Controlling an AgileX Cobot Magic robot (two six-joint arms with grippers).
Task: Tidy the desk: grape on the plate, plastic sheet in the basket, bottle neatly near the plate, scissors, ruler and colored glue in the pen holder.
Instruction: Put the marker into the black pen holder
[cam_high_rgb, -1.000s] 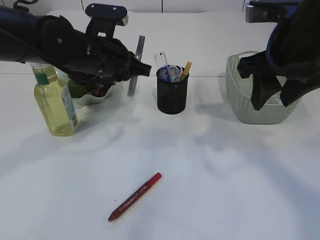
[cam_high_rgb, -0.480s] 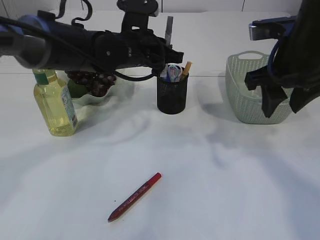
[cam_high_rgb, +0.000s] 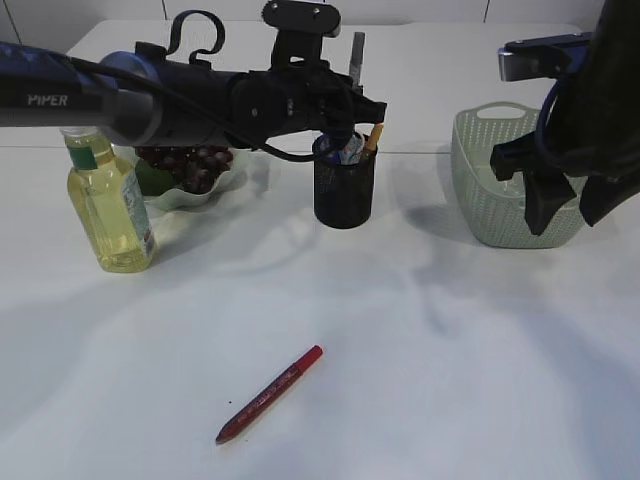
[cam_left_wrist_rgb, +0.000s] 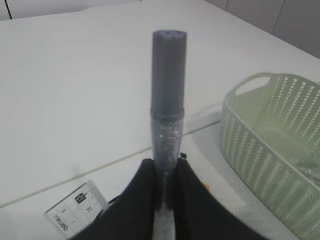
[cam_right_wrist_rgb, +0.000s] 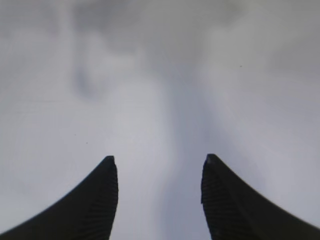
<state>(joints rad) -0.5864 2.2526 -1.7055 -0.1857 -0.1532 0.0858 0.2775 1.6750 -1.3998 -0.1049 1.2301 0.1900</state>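
Two arms: the left one reaches across to the pen holder, the right one hangs near the basket.
Glue held: a grey glitter glue stick (cam_left_wrist_rgb: 168, 95) stands upright, cap up, directly above the pen holder (cam_high_rgb: 344, 190); its lower end is hidden behind the gripper.
Left gripper (cam_left_wrist_rgb: 162, 192): pinched on the lower part of the grey glitter glue stick, one black finger on each side.
Pen holder: black mesh cup at the back middle of the table (cam_high_rgb: 420, 360), with a clear ruler (cam_left_wrist_rgb: 76, 213), an orange-tipped item and other pieces already inside.
Red glue pen (cam_high_rgb: 270, 394): lying flat on the front of the table, slanted, well apart from everything else.
Grapes (cam_high_rgb: 185, 162): a dark bunch on the plate (cam_high_rgb: 200, 194), partly hidden by the left arm.
Bottle (cam_high_rgb: 108, 203): upright, yellow liquid inside, just beside the plate on its left.
Basket (cam_high_rgb: 500, 185): pale green, at the right rear; a clear sheet seems to lie inside, hard to tell.
Right gripper (cam_right_wrist_rgb: 159, 200): fingers spread, nothing between them, above bare table by the basket.
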